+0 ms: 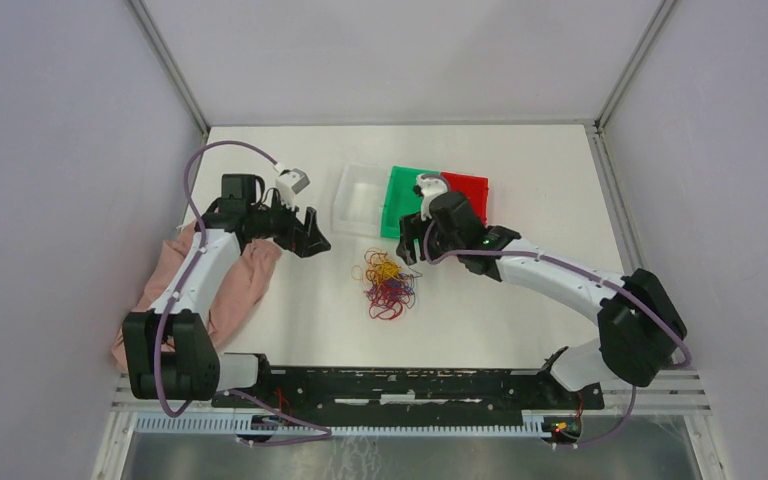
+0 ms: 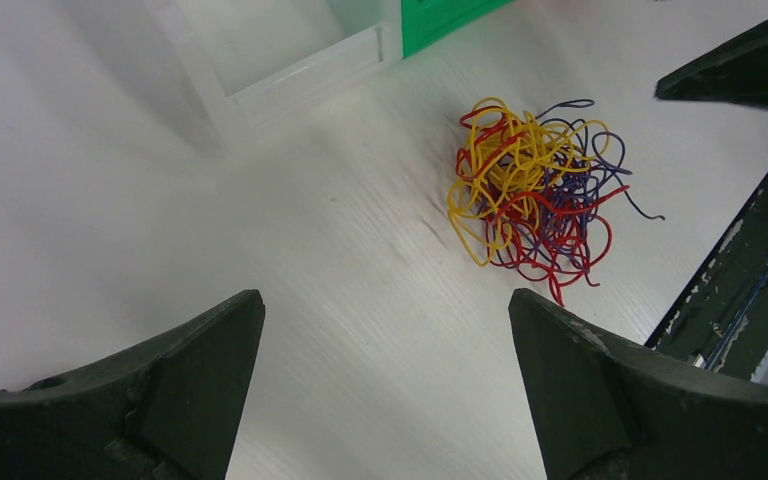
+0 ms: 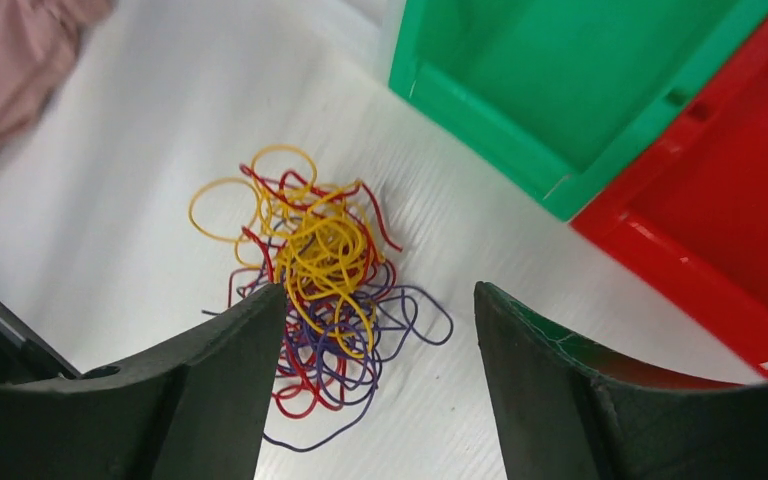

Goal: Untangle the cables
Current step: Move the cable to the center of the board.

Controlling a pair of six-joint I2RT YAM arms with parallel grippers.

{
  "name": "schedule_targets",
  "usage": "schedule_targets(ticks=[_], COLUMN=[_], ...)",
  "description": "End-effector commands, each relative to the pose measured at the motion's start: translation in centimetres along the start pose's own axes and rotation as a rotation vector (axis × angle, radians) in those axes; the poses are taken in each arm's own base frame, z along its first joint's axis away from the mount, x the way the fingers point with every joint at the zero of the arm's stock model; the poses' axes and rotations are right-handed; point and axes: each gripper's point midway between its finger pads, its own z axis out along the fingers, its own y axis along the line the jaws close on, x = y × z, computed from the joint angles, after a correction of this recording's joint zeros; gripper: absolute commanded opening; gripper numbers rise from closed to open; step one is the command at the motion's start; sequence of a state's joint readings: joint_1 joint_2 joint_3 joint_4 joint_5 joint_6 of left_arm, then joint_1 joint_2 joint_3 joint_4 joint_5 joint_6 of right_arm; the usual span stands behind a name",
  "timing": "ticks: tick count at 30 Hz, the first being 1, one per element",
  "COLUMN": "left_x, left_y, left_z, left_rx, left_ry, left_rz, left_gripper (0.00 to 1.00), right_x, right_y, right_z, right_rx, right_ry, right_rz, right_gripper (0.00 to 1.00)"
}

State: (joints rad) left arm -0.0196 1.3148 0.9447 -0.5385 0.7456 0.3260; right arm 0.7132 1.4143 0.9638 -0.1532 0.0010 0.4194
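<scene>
Red, yellow and dark purple strands make up the cables (image 1: 388,285), a loose knot lying on the white table (image 1: 530,180) between my two grippers. My left arm bends in from the left edge. Its left gripper (image 1: 310,235) points at the heap from the side, apart from it, spread wide with nothing in it. My right arm curves in from the right, and the right gripper (image 1: 410,245) hangs over the far edge of the tangle, jaws apart and closed on nothing; in its wrist view the strands lie below and partly behind one finger. Just beyond the heap stand a clear tray (image 1: 358,198), a green tray (image 1: 407,190) and a red tray (image 1: 470,187), side by side. A pink cloth (image 1: 245,285) lies under my left arm. Pale grey walls (image 1: 60,150) enclose the table on three sides.
</scene>
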Motion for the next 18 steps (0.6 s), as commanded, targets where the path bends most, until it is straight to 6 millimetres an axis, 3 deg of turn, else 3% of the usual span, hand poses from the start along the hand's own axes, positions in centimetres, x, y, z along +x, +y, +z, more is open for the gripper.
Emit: schedule_targets(ticks=[1, 8, 14, 18], left_x=[-0.7, -0.3, -0.7, -1.4], left_y=[-1.4, -1.5, -2.3, -3.5], left_z=[-0.7, -0.5, -0.3, 0.7], left_rx=[0.047, 0.036, 0.043, 0.061], left_ry=[-0.034, -0.020, -0.029, -0.028], left_rz=[0.070, 0.078, 0.088, 0.098], left_gripper=[0.99, 0.99, 0.99, 0.99], right_x=[2.2, 5.8, 6.9, 6.6], right_y=[1.4, 3.1, 3.9, 4.9], right_z=[1.3, 3.0, 3.3, 3.4], right_rx=[-0.022, -0.101, -0.156, -0.176], right_ry=[0.074, 0.225, 0.254, 0.288], right_rz=[-0.052, -0.065, -0.067, -0.080], right_gripper=[0.74, 0.58, 0.49, 0.31])
